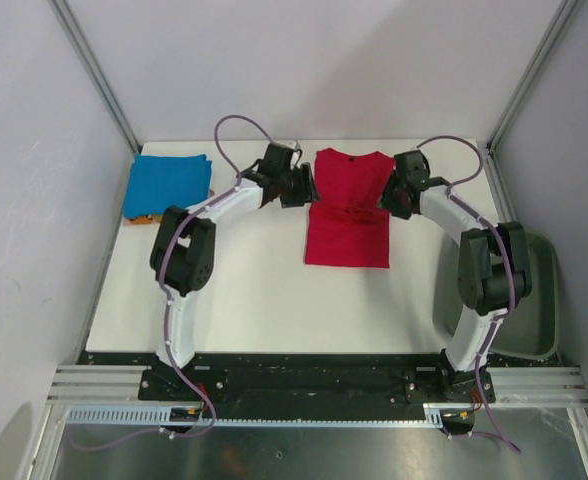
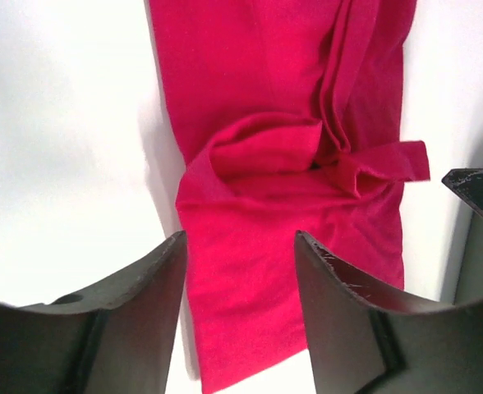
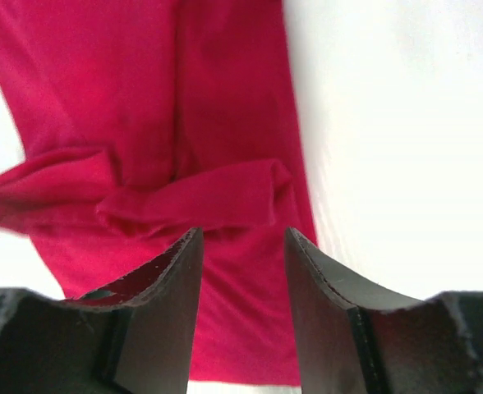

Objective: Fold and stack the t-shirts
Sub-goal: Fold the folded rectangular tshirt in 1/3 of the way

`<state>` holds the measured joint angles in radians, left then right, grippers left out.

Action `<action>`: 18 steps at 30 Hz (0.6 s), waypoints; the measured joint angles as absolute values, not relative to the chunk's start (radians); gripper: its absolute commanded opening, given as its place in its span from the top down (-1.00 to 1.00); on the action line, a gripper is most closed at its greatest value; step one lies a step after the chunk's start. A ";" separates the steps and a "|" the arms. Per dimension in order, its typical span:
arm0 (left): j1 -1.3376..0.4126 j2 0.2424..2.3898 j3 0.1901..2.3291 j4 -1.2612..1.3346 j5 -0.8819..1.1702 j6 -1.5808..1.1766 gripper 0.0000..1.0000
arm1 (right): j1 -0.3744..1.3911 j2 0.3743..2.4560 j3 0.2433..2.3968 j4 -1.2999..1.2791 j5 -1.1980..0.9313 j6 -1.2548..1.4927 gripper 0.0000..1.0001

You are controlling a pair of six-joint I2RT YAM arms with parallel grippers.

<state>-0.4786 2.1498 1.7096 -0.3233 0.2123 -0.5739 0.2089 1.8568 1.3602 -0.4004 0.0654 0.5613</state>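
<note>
Cloth of the red t-shirt (image 1: 348, 212) is lying limp and light at the far middle of the surface (image 1: 254, 300), both sleeves flopping inward in loose rolls, so it is probably going to sag unless pinched through both layers at the side edges just below those sleeves. Over its opposite edges the left fingers (image 2: 135, 304) and the right fingers (image 3: 159, 304) are hovering half parted, gripping nothing, while the folded blue t-shirt (image 1: 169, 183) is sitting at the far left corner.

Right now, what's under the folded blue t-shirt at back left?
An orange t-shirt: only thin strips show along the near and right edges of the blue t-shirt. The rest is covered, so its fold cannot be seen.
</note>
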 measured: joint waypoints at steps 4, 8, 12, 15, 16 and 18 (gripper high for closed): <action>-0.474 2.053 1.633 -0.323 0.213 -0.553 0.49 | 0.284 1.797 1.365 -0.435 0.125 0.535 0.21; -0.480 2.020 1.597 -0.316 0.227 -0.538 0.74 | 0.356 1.777 1.368 -0.437 0.132 0.514 0.38; -0.501 2.029 1.576 -0.321 0.249 -0.540 0.83 | 0.384 1.789 1.368 -0.443 0.126 0.513 0.42; -0.521 2.051 1.576 -0.318 0.267 -0.540 0.84 | 0.384 1.814 1.368 -0.442 0.122 0.514 0.46; -0.527 2.062 1.579 -0.317 0.271 -0.541 0.85 | 0.384 1.827 1.368 -0.439 0.118 0.514 0.49; -0.534 2.091 1.587 -0.316 0.276 -0.541 0.85 | 0.384 1.853 1.368 -0.435 0.107 0.514 0.52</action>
